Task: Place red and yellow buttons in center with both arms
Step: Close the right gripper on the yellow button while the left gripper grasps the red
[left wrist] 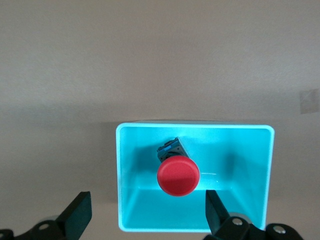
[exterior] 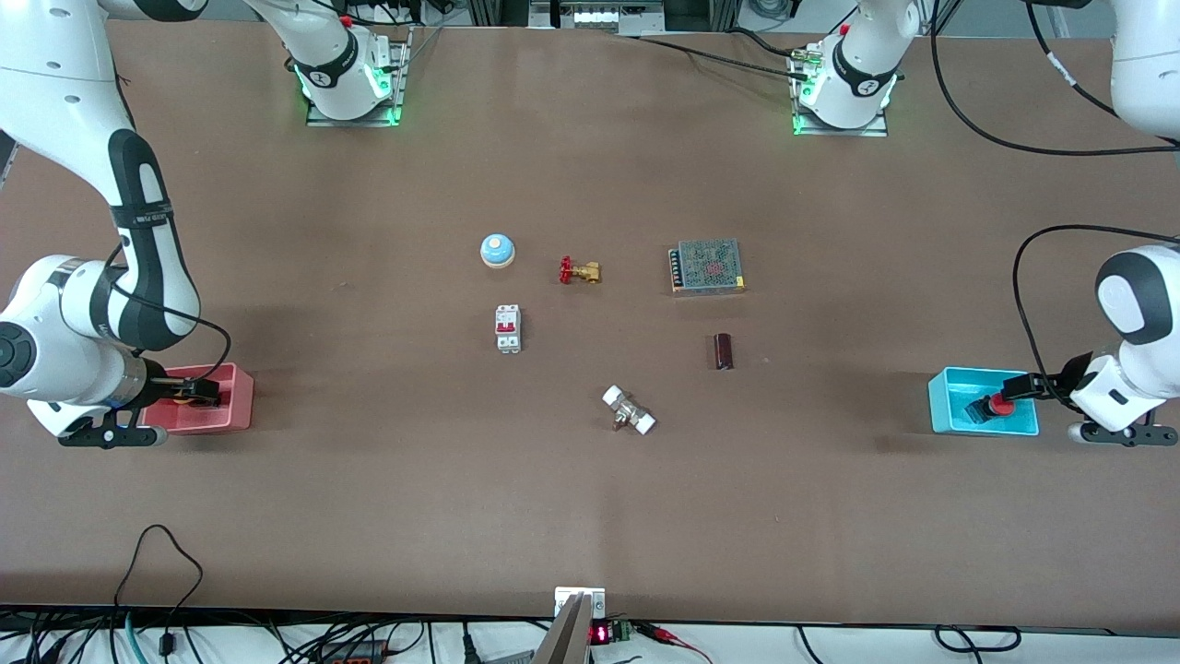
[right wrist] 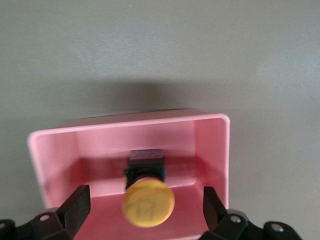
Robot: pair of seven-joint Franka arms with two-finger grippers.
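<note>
The red button point(left wrist: 178, 175) lies tipped in the cyan bin point(left wrist: 195, 131) at the left arm's end of the table; it also shows in the front view point(exterior: 994, 406). My left gripper point(left wrist: 148, 212) is open over the bin point(exterior: 949, 406), with the red cap between its fingers and not touched. The yellow button point(right wrist: 148, 202) lies tipped in the pink bin point(right wrist: 130, 120) at the right arm's end. My right gripper point(right wrist: 145, 206) is open over that bin point(exterior: 235, 406), fingers either side of the yellow cap. In the front view the right gripper point(exterior: 205, 394) mostly hides the yellow button.
Around the table's middle lie a blue dome bell point(exterior: 497, 250), a brass valve with a red handle point(exterior: 580, 271), a metal power supply point(exterior: 708, 266), a white circuit breaker point(exterior: 508, 328), a dark cylinder point(exterior: 724, 351) and a white-ended fitting point(exterior: 629, 410).
</note>
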